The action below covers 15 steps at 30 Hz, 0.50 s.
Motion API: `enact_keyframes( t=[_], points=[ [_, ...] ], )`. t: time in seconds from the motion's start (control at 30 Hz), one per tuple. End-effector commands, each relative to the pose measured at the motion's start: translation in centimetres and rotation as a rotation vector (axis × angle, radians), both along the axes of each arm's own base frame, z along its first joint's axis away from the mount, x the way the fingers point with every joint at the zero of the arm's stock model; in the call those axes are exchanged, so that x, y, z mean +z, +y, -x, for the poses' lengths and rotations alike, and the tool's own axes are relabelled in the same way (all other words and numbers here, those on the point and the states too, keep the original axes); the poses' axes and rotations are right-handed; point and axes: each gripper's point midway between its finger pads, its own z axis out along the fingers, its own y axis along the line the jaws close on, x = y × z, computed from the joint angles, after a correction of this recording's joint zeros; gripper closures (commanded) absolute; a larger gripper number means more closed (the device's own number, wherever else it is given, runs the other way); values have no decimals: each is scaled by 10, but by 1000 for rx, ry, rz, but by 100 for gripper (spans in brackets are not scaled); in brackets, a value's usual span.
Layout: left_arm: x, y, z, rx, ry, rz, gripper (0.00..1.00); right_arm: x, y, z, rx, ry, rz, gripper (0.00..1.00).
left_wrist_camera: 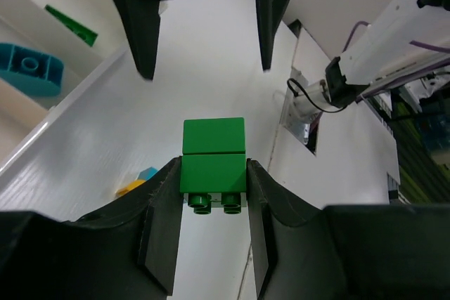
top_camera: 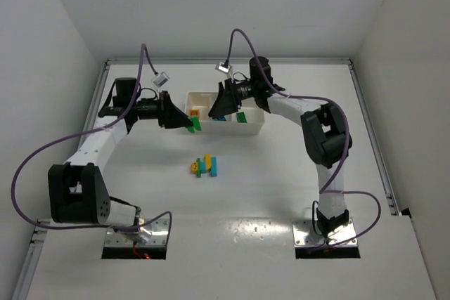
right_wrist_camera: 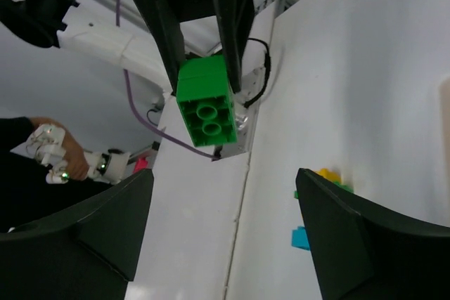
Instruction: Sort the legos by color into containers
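My left gripper (left_wrist_camera: 213,166) is shut on a green lego (left_wrist_camera: 213,163), held in the air just left of the white tray (top_camera: 239,130); from above the brick (top_camera: 195,124) shows at that gripper's (top_camera: 184,121) tip. My right gripper (top_camera: 219,107) hovers over the tray, facing the left one, open and holding nothing. In the right wrist view the same green lego (right_wrist_camera: 206,107) hangs beyond my open right gripper (right_wrist_camera: 225,173). Loose yellow, green and cyan legos (top_camera: 204,166) lie clustered on the table. In the tray's containers lie an orange piece (top_camera: 195,112), a cyan brick (left_wrist_camera: 28,68) and a green piece (left_wrist_camera: 70,24).
The tray's near wall (left_wrist_camera: 70,96) runs along the left of the left wrist view. Grey walls enclose the white table on three sides. Purple cables loop from both arms. The right arm's base plate (top_camera: 327,233) sits at the near edge.
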Motion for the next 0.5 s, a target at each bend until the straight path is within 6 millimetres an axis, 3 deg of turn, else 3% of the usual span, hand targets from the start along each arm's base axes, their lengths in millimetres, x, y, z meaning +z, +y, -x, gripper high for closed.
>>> enact_keyframes(
  t=[0.0, 0.47],
  points=[
    [26, -17, 4, -106, -84, 46, 80, 49, 2, 14, 69, -146, -79, 16],
    [25, -36, -10, -146, -90, 28, 80, 53, 25, 32, 112, -161, -91, 16]
  ],
)
